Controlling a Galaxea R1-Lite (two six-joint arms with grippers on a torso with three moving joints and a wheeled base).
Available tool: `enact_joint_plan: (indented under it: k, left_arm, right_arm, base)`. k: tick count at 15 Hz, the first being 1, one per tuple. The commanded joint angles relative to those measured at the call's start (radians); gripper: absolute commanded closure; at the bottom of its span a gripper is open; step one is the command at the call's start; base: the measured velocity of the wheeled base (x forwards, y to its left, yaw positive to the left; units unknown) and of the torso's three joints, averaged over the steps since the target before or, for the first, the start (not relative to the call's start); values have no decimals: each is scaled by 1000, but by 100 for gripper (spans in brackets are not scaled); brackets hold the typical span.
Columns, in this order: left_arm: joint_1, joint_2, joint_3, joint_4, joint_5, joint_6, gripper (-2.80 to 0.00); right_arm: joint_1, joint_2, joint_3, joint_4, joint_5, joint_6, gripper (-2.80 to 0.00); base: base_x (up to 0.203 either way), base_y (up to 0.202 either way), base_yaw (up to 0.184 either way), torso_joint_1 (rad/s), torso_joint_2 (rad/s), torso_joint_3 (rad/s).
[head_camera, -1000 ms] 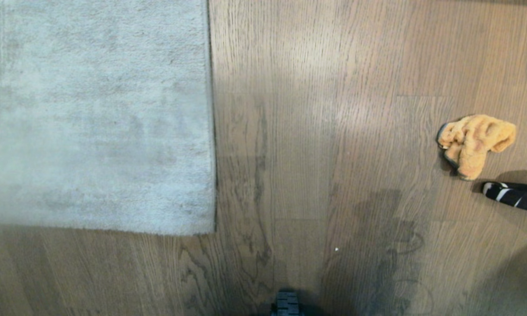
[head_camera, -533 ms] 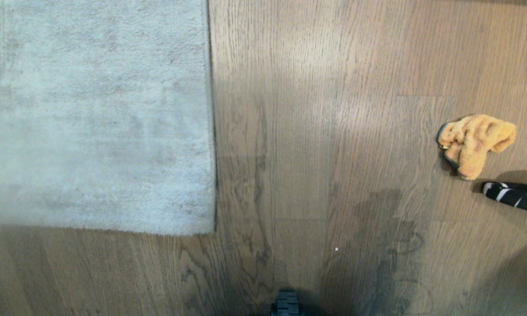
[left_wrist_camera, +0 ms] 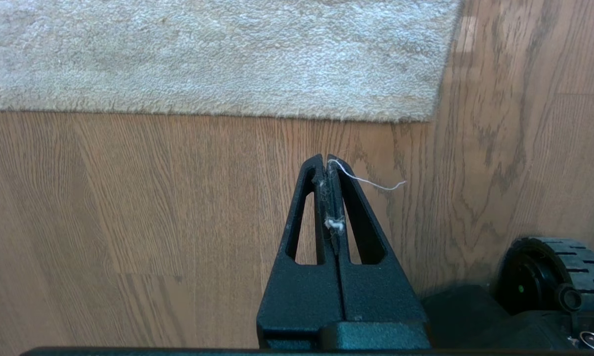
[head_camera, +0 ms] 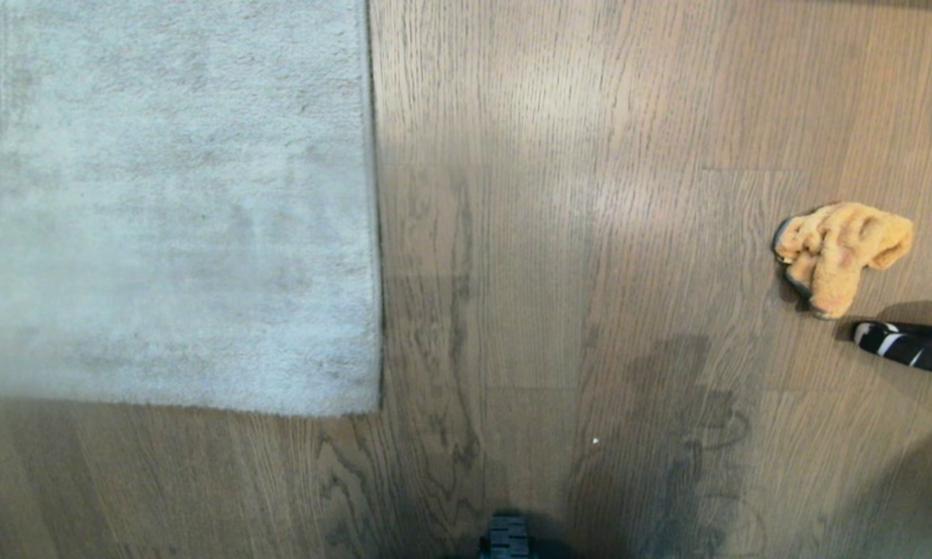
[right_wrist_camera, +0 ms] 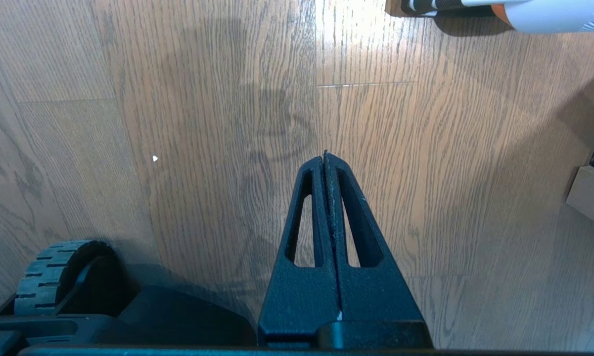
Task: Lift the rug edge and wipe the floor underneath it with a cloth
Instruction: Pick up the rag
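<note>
Brown wood-grain plank floor (head_camera: pixel 559 233) fills the scene. The pale grey short-pile rug edge (head_camera: pixel 372 233) lies flat at the left, its square corner nearest the robot. The crumpled fuzzy orange-yellow cloth (head_camera: pixel 842 252) sits well apart, far right, beside a black-and-white striped object (head_camera: pixel 912 348). The left gripper (left_wrist_camera: pixel 326 163) and right gripper (right_wrist_camera: pixel 325 157) hang over bare planks, jaws pressed together, empty.

My left hand (left_wrist_camera: pixel 326 159) hangs over the floor (left_wrist_camera: pixel 128 207), its two black fingers (left_wrist_camera: pixel 301 207) pressed flat together, a wisp of white lint caught between them. My right hand (right_wrist_camera: pixel 325 154) hangs the same way, fingers (right_wrist_camera: pixel 356 222) sealed tip to tip, holding nothing.
</note>
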Motion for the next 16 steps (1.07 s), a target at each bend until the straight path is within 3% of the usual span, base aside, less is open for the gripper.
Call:
enact_joint_plan:
  k: [1,7,13,16]
  left_arm:
    - [1,0,0,0,0,-1,0]
    - [0,0,0,0,0,-1,0]
    - [0,0,0,0,0,-1,0]
    - [0,0,0,0,0,-1,0]
  right_arm:
    - [0,0,0,0,-1,1,0]
    - [0,0,-6,-5,7,-31,0]
    - [0,45,-48,78,77,-170,0]
    - [1,128,-95,105,145,-176,0]
  base:
    - [0,0,0,0,0,0]
    - [0,0,0,0,0,0]
    - [0,0,0,0,0,0]
    - [0,0,0,0,0,0]
